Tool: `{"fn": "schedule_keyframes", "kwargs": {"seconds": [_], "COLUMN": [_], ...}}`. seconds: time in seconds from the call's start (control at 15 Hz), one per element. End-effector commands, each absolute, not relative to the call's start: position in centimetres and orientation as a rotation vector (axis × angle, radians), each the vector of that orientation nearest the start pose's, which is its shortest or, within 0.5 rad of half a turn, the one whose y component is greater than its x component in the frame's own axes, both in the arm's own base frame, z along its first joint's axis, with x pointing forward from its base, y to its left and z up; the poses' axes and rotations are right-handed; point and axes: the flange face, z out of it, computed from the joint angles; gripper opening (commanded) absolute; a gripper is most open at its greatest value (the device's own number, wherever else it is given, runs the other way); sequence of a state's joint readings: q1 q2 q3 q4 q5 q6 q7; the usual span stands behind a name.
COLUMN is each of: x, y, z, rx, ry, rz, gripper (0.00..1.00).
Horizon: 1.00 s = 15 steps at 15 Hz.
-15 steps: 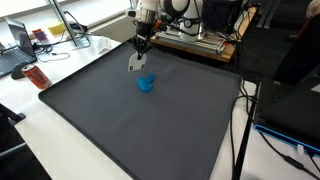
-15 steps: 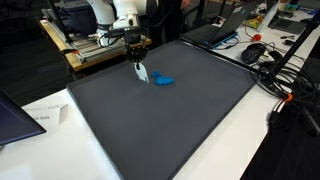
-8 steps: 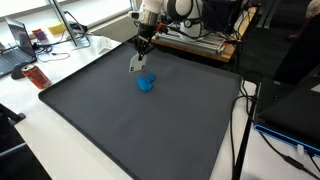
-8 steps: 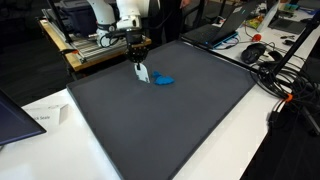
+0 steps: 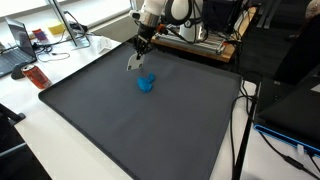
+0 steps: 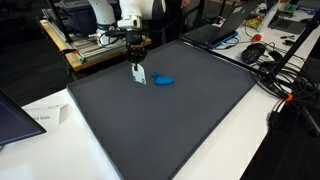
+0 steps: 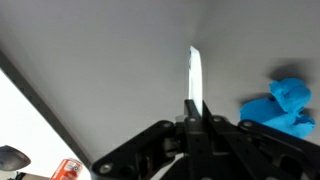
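My gripper (image 5: 141, 47) (image 6: 136, 58) hangs over the far part of the dark grey mat (image 5: 140, 130) (image 6: 170, 120). It is shut on a thin white flat piece (image 5: 134, 61) (image 6: 139, 74). In the wrist view the white piece (image 7: 196, 78) sticks out edge-on from between the closed jaws of the gripper (image 7: 196, 116). A crumpled blue object (image 5: 146, 83) (image 6: 163, 79) (image 7: 282, 104) lies on the mat just beside the piece, apart from it. The piece's lower end is close to the mat; I cannot tell whether it touches.
An orange can (image 5: 36, 76) and a laptop (image 5: 16, 50) sit off the mat's edge. In an exterior view a laptop (image 6: 214, 30), a mouse (image 6: 256, 52), cables (image 6: 285, 85) and a paper sheet (image 6: 45, 115) border the mat. A metal frame (image 5: 195, 42) stands behind the arm.
The gripper and the white piece have drifted very slightly away from the blue object. The grip is unchanged.
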State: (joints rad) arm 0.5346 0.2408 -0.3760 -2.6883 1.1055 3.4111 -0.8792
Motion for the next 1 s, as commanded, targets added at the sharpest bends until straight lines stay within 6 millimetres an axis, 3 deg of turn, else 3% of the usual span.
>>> {"fn": "schedule_keyframes", "kwargs": {"seconds": [0.0,0.67,0.93], "x": [40.5,41.4,43.4], "y": [-4.9,-5.4,-5.1], "z": [20.8,20.8,22.7], "rx": [-3.354,-3.389,-3.415], "ry": [0.105,0.053,0.053], "rz": [-0.669,-0.582,-0.513], "gripper": [0.01,0.01,0.01]}}
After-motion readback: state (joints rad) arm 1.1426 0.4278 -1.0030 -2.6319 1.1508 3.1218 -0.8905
